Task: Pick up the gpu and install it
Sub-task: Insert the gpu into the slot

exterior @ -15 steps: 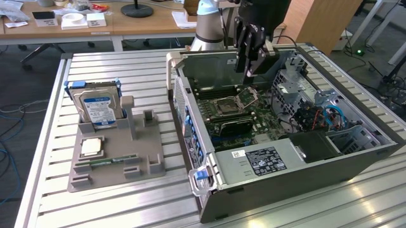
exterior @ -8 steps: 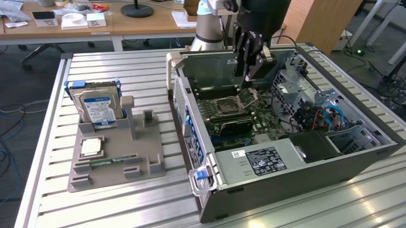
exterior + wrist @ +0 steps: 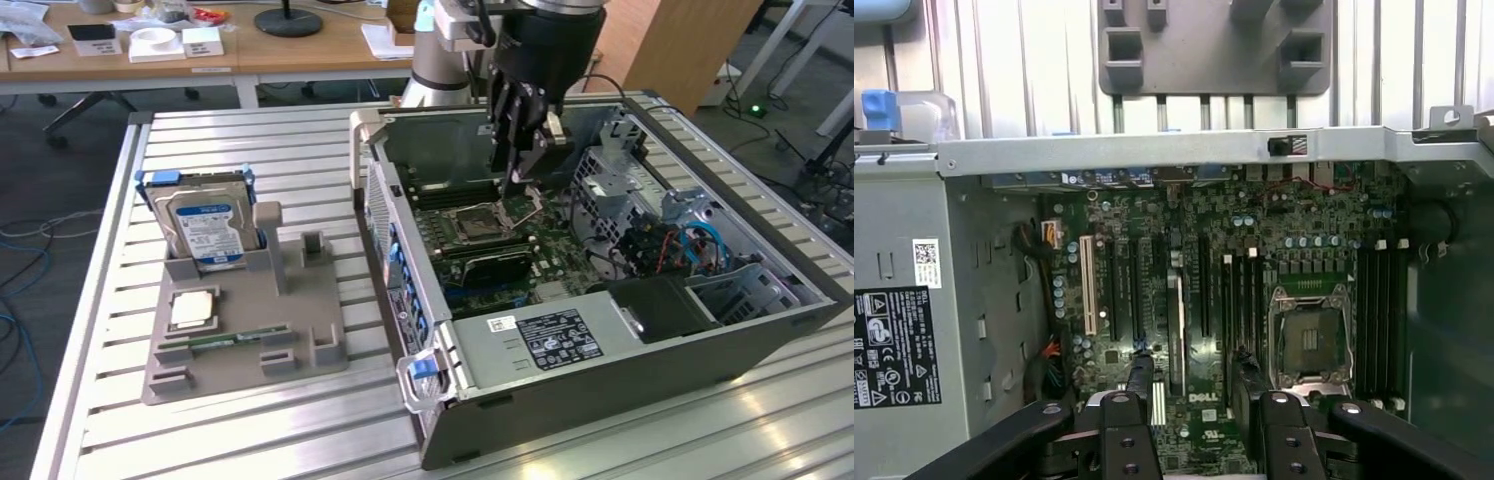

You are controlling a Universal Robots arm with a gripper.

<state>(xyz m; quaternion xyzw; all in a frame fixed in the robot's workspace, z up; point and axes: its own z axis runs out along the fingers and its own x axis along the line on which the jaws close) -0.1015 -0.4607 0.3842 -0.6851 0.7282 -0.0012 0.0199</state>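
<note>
The gpu (image 3: 486, 267) is a thin black card standing on edge in a slot of the motherboard (image 3: 467, 225) inside the open computer case (image 3: 561, 340). From the wrist view I see it edge-on as a narrow pale strip, the gpu (image 3: 1177, 335), among the expansion slots. My gripper (image 3: 523, 170) hangs inside the case above the board, apart from the card. In the wrist view my gripper (image 3: 1204, 425) is open, its black fingers (image 3: 1129, 435) spread wide with nothing between them.
A grey holder tray (image 3: 314, 330) lies on the slatted table at the exterior view's left, carrying a hard drive (image 3: 203, 228), a CPU chip (image 3: 194, 309) and a RAM stick (image 3: 220, 341). Around the board are the power supply (image 3: 547, 335), drive cage (image 3: 621, 180) and cables (image 3: 687, 245).
</note>
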